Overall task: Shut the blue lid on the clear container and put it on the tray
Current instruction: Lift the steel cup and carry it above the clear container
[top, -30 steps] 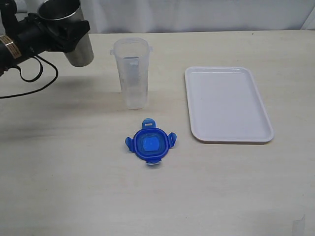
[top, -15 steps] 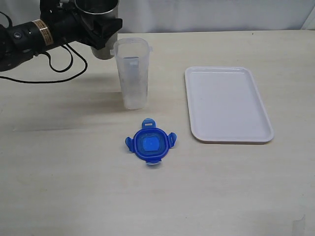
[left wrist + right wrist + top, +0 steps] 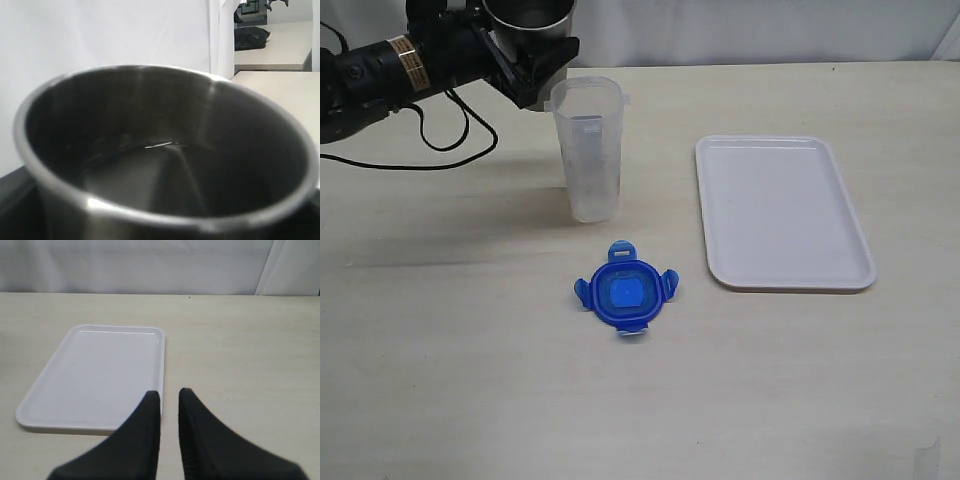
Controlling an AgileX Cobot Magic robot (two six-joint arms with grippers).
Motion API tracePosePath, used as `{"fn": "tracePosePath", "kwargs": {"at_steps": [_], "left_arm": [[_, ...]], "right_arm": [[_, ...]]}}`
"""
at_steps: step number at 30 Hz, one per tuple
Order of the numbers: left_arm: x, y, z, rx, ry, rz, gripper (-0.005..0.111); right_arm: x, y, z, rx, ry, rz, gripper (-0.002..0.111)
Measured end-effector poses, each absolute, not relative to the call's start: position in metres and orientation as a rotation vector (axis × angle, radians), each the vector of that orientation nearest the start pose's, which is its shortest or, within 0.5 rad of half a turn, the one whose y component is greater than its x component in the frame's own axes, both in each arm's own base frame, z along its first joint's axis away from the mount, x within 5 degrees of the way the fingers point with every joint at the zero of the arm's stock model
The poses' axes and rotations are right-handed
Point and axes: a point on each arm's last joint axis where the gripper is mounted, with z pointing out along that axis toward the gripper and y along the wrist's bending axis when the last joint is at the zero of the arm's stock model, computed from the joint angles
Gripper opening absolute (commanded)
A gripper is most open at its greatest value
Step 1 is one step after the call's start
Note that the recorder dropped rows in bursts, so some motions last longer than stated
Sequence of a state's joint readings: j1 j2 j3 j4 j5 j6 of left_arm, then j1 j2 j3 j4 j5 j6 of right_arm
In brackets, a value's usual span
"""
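The left pincer (image 3: 525,62) is clamped around a steel cup (image 3: 532,14) and holds it in the air, just behind and beside the rim of the clear container (image 3: 588,150). We judge it is held that high so that the cup can be tipped over the open mouth. The wrist view looks straight into the cup, where there is a dark inside and one glint, and we cannot tell whether anything is in it.

The container stands upright on the table (image 3: 440,350) with its mouth open, ready to take the lid. The blue lid (image 3: 624,292) lies flat just in front of it, apart from it, with its four flaps splayed outward – the position they need before they are pressed down over a rim. The white tray (image 3: 782,210) lies well to the right with nothing on it, waiting for the closed container.

The right pincer (image 3: 169,395) hangs above the table near the tray's short edge. Its tips are almost pressed together, with only a thin slit between them and nothing in it. We take it to be idle.

As for writing, the container has faint markings and the left arm has a yellowish band (image 3: 400,50) – both too small to read. We see no sticker on the lid's upturned face.
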State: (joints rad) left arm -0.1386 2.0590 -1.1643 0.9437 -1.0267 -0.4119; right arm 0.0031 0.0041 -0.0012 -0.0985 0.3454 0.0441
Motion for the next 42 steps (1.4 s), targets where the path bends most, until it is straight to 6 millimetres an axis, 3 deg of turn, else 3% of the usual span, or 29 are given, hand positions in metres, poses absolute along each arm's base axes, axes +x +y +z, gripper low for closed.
{"fn": "tracePosePath", "kwargs": {"at_steps": [15,42], "left_arm": [[0.409,-0.136,0.19,0.775,1.369,-0.555,0.0],[0.407,-0.14,0.175,0.925,1.192,-0.437,0.0]], "right_arm": [[0.054,-0.003,0.182,-0.024,1.83,-0.062,0.014],[0.054,-0.003,0.182,-0.024,1.83,-0.062,0.014]]}}
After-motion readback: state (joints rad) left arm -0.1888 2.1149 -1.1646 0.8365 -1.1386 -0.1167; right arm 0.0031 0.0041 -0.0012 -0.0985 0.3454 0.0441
